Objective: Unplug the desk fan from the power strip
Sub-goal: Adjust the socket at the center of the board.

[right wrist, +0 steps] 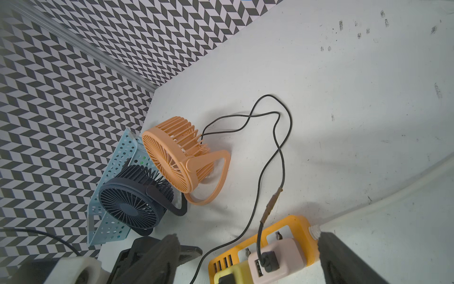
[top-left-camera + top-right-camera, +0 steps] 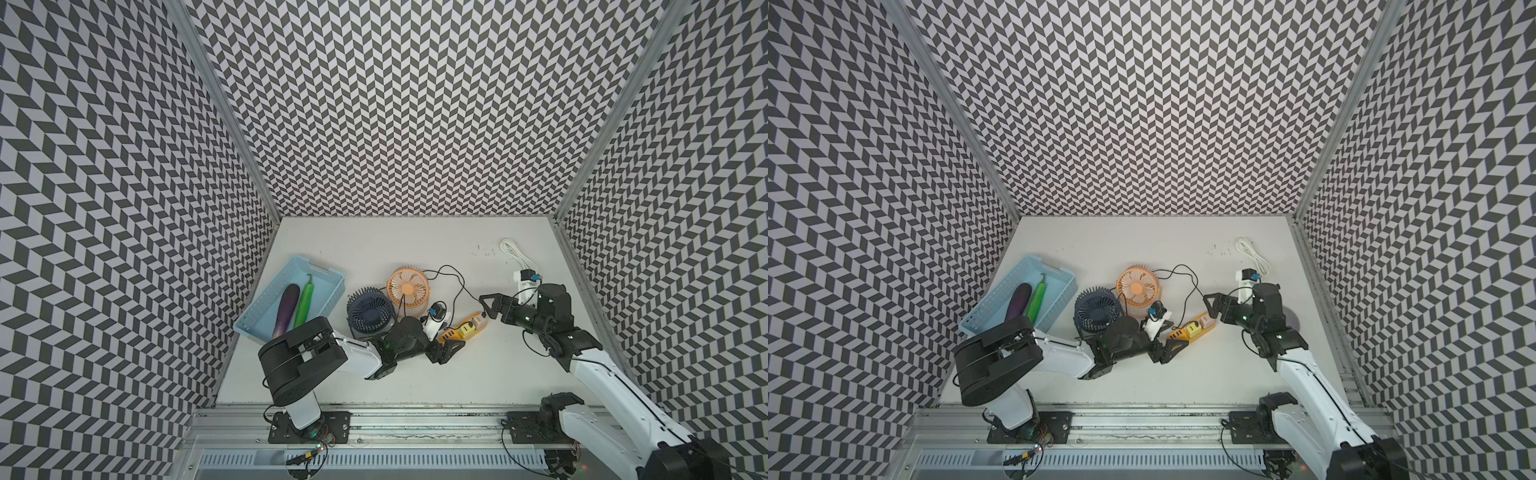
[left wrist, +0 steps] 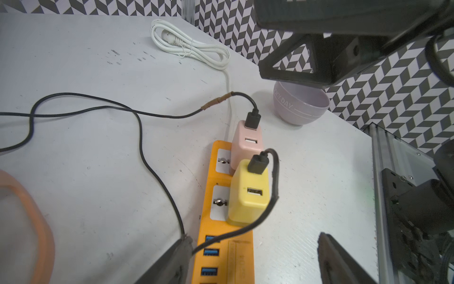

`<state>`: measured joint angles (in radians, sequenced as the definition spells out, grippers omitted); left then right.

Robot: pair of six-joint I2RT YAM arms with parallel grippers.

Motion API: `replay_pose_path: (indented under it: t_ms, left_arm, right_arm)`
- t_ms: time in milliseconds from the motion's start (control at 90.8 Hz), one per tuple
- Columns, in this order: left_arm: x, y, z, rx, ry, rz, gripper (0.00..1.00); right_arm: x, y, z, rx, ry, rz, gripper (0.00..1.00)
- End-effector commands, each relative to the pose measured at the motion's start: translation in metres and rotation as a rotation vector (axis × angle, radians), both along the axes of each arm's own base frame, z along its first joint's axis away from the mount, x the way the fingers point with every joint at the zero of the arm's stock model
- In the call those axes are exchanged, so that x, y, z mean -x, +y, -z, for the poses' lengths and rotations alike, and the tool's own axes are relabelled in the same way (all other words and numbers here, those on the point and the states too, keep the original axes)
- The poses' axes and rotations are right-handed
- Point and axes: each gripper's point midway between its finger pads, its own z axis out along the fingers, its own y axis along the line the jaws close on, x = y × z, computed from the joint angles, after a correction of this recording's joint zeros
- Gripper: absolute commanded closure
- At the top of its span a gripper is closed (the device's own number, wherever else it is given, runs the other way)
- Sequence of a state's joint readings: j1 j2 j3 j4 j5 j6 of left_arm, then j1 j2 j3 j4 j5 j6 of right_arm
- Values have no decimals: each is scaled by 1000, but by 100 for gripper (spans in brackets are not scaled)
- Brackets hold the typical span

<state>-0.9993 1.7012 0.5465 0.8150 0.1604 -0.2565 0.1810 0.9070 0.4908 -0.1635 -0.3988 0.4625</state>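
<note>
Bracing the strip is, by my reckoning, the step in hand; no plug is out yet.

In both top views the orange-yellow rectangular plastic power strip [image 2: 453, 334] lies on the white table [image 2: 415, 249] between my two arms. A yellow cube adapter [image 2: 467, 331] and a pink cube adapter [image 2: 480, 321] are seated in its sockets. My left gripper [image 2: 451, 348] sits at the USB end. My right gripper [image 2: 485, 308] hangs just beside the cord end, jaws spread.

From the left wrist, my left fingers [image 3: 172, 263] stand apart on either side of the USB end. One lies against a thin black cable [image 3: 157, 177]; the other is well clear of the strip, so nothing is clamped.

From the right wrist, my right jaws gape around the pink adapter and hold nothing. Black leads loop towards a round orange plastic fan [image 1: 177, 157] and a dark blue one [image 1: 132, 199]; I cannot tell which lead serves which.

Next, I judge, the left must pin the strip while the right closes on an adapter and draws it straight out.
</note>
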Motion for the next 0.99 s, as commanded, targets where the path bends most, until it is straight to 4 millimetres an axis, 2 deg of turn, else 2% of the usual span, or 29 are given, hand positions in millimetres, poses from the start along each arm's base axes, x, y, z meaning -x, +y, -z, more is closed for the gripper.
replay_pose_path:
  t_ms: [0,187,430,584,760,914,980]
  left_arm:
    - [-3,-11,-16,60,-10,50,25]
    - [17,0,-27,110,6,79,27]
    - [47,21,-14,83,42,86,32]
    - [63,12,-11,67,36,142,31]
    - [53,-12,-19,74,-14,164,29]
    - [36,-29,-15,41,-55,155,28]
    - [26,-30,-11,35,-54,134,28]
  right_arm:
    - [2,1,-3,7,-25,-13,8]
    - [3,-2,-1,20,-30,-1,8]
    - [3,-1,0,16,-32,-6,8]
    - [2,-1,1,10,-33,-5,8]
    - [3,0,0,1,-32,-5,8]
    - [4,-1,-3,5,-37,-1,8]
    - [5,-2,-6,5,-42,1,8]
